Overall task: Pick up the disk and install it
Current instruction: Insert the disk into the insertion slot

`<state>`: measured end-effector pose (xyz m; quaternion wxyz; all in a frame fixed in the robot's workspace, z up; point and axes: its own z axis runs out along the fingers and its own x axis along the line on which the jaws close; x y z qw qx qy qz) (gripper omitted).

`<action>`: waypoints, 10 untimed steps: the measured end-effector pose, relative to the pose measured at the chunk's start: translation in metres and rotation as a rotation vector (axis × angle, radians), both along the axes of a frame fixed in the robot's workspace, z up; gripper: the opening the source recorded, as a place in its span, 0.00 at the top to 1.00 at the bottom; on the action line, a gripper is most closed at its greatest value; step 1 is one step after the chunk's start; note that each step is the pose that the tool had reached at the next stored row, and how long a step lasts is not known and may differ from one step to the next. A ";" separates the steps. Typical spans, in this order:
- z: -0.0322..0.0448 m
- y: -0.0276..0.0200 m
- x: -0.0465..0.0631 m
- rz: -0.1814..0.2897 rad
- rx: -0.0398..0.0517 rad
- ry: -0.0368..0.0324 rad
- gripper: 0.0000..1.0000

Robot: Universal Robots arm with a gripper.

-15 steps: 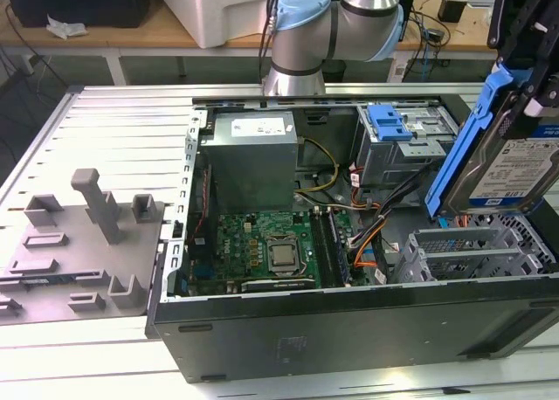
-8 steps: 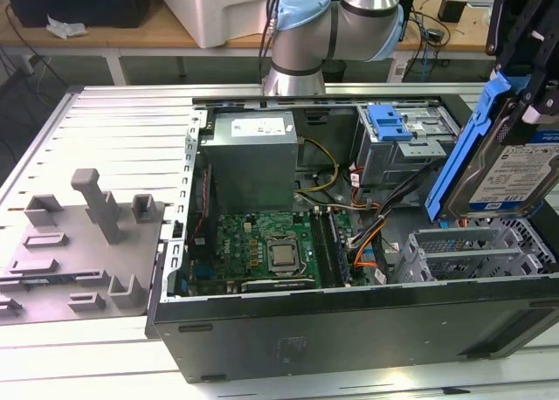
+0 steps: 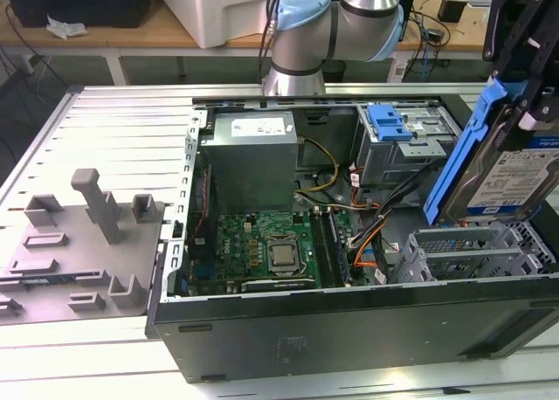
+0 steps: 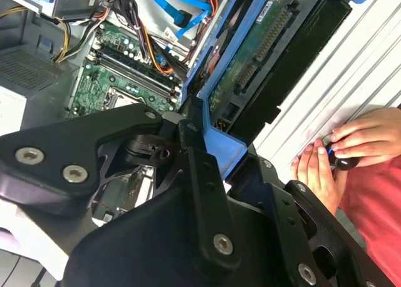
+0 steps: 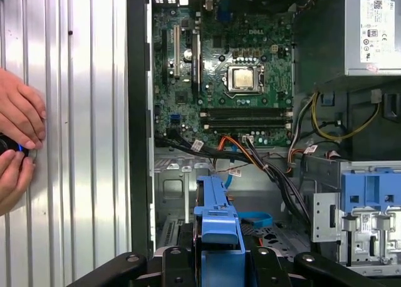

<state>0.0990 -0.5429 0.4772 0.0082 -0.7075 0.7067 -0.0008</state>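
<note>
A black metal computer tower case lies open on its side on a slatted silver metal table. Inside, a green motherboard with a square silver processor socket covers the floor toward the case's edge at the exterior view's left. A grey box-shaped power supply sits against the case's far edge in that view. In the first wrist view it carries a white printed label. Yellow, orange and black cables run across the middle of the case. At the far corner on the exterior view's right stands a grey metal drive cage with a blue plastic tab on top. At the near corner on that side is an open-topped grey metal drive bay.

The black gripper is clamped on the flat rectangular silver disk. Its fingers are closed against the blue plastic carrier bracket that frames the disk. The disk hangs tilted, on edge, just above the grey drive bay. Its white-and-blue label, which bears dark print, faces the exterior view. The second wrist view shows its green circuit-board underside.

A grey moulded fixture tray lies on the table by the case's edge at the exterior view's left. Over the table beside the case, a person's hands hold a small dark object.
</note>
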 end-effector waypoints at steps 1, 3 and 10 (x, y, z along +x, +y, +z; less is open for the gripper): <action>-0.0005 -0.0002 0.000 0.000 0.0000 -0.0001 0.63; -0.0017 -0.0006 0.000 0.000 0.0000 -0.0002 0.63; -0.0071 -0.0011 -0.001 0.000 0.0002 -0.0013 0.63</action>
